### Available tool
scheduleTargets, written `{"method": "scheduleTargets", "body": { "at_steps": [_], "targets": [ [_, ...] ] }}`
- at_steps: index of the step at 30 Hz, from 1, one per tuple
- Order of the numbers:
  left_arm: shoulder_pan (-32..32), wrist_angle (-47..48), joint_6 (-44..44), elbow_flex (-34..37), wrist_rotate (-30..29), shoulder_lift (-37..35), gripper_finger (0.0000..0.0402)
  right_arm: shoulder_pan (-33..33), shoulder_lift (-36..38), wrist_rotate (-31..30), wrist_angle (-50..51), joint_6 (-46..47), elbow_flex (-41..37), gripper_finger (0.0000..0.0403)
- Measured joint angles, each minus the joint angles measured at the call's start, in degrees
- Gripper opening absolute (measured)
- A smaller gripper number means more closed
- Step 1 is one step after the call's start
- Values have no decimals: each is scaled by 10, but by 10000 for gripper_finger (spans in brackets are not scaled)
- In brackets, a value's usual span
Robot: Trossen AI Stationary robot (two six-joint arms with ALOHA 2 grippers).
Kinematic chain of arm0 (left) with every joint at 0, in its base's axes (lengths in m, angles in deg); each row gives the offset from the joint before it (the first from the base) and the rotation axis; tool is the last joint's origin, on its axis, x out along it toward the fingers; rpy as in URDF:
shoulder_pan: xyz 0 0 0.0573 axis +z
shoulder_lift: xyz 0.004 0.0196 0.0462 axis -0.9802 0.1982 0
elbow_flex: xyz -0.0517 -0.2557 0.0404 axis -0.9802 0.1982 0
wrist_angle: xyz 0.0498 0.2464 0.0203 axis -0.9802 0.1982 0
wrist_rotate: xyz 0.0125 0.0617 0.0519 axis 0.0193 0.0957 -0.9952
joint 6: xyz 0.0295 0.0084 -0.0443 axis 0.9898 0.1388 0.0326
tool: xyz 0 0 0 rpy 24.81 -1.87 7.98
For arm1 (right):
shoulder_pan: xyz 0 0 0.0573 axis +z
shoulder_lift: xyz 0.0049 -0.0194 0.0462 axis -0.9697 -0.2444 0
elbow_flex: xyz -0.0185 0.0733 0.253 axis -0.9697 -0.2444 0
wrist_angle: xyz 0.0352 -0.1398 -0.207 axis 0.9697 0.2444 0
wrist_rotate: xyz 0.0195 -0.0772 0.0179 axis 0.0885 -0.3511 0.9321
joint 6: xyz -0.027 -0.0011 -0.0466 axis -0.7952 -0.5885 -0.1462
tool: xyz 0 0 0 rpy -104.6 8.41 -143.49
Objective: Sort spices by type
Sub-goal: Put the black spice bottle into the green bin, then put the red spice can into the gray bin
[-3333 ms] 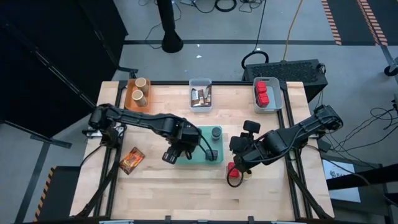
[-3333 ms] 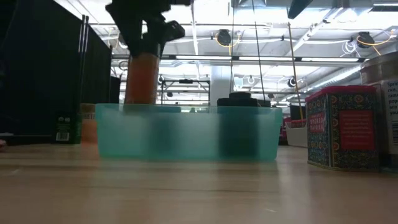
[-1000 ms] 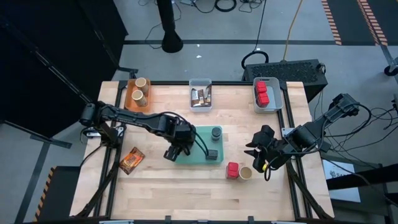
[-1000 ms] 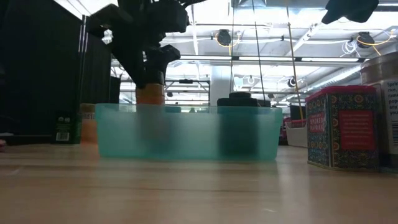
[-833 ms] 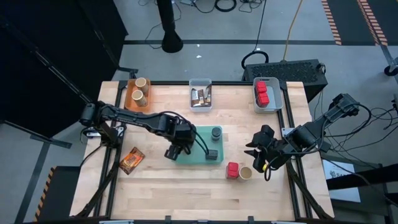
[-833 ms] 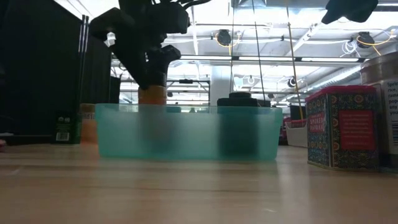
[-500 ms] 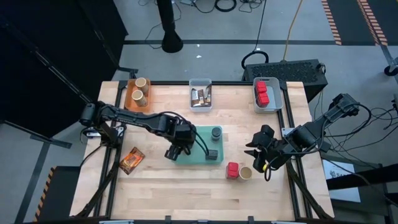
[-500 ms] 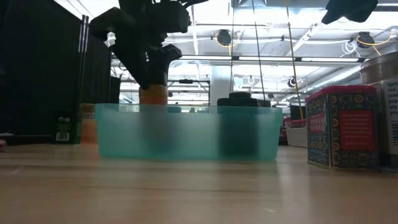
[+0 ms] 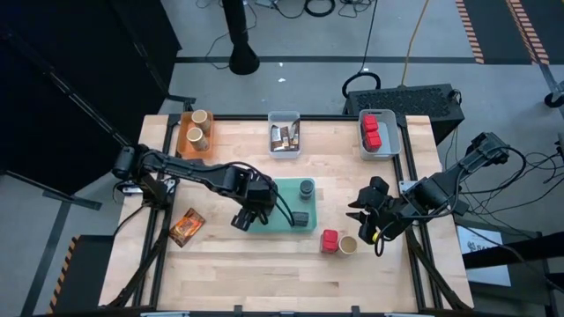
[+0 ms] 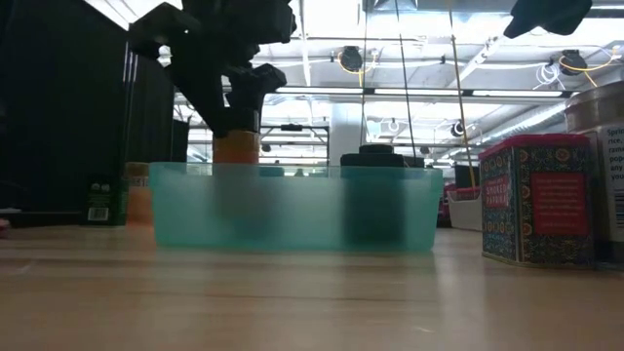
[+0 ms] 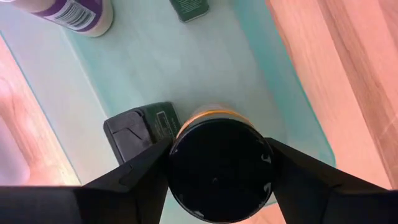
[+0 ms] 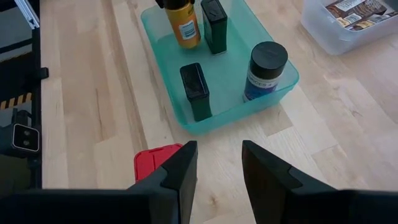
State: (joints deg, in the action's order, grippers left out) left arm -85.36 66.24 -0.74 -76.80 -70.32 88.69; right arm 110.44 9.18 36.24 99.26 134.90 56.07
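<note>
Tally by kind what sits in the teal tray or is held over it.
Dark blocks: 2
Black-lidded jar, purple label: 1
Orange jar, between the left gripper's open jaws: 1
Total: 4
Right gripper waits open near the table's right edge.

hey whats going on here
A two-armed robot is sorting spices into bins. The left gripper is open around a black-lidded orange jar in the teal tray, which also holds dark blocks and a dark jar. The right gripper waits with jaws apart at the table's right side, near a red cube and a tan jar.
</note>
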Motion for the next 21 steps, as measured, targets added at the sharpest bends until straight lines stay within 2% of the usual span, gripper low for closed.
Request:
{"method": "scheduleTargets", "body": {
  "at_steps": [8,11,16,21],
  "targets": [
    [0,-5,0,0,-14,0,295,0,0,0,0,0,0,112],
    [0,-9,0,-4,-50,0,310,0,0,-2,0,-11,0,112],
    [1,21,-3,-42,-122,-14,313,-6,0,-44,3,-22,4,112],
    [1,37,-3,-76,-127,-60,313,-30,-5,-44,-7,-28,23,112]
  ]
}}
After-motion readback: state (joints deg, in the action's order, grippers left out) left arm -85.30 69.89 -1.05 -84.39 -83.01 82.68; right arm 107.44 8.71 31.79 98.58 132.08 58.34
